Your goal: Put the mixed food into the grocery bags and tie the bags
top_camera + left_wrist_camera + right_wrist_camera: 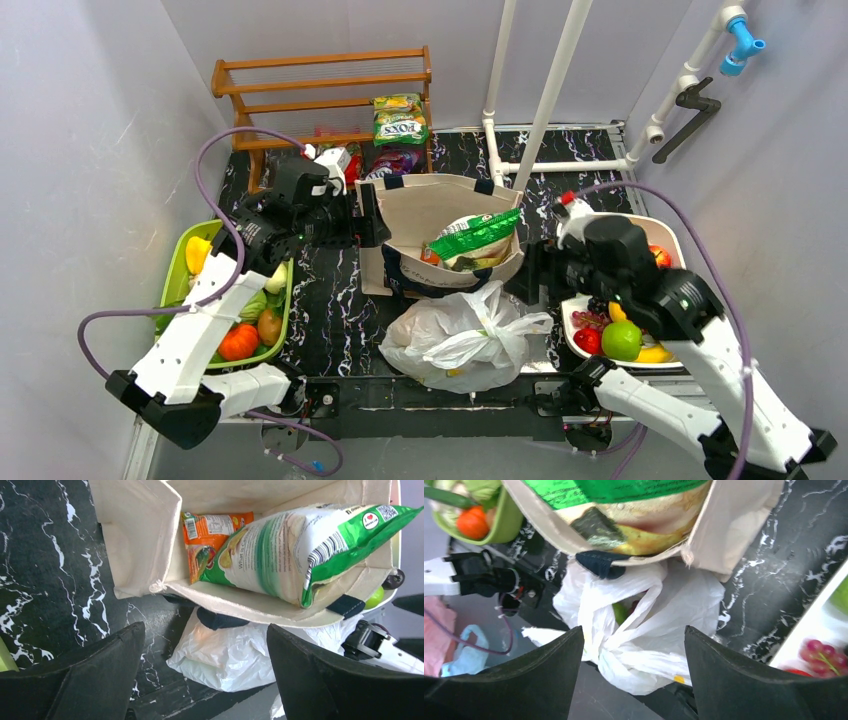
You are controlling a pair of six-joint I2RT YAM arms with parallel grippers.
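Standing open-topped at the middle of the black marbled table (330, 290), the beige canvas tote (425, 205) has dark navy handles and a long shiny green snack packet (476, 235) lying slantwise across its mouth, one end poking over the right rim; the left wrist view shows an orange packet (210, 535) deeper inside, beside and partly under the green one. Just in front of the tote, nearer the arm bases, sits the thin white plastic carrier bag (465, 340), crinkled and bulging, its handles drawn into a knot on top, with something green showing faintly through the film. The left gripper (368, 215) hangs by the tote's left wall with its jaws spread wide and nothing between them. The right gripper (530, 275) is at the tote's right corner above the bag, jaws likewise parted and holding nothing, though whether a fingertip brushes the plastic is hard to judge. A green tray (170, 270) of vegetables lies at the left, a white tray (668, 232) of fruit at the right
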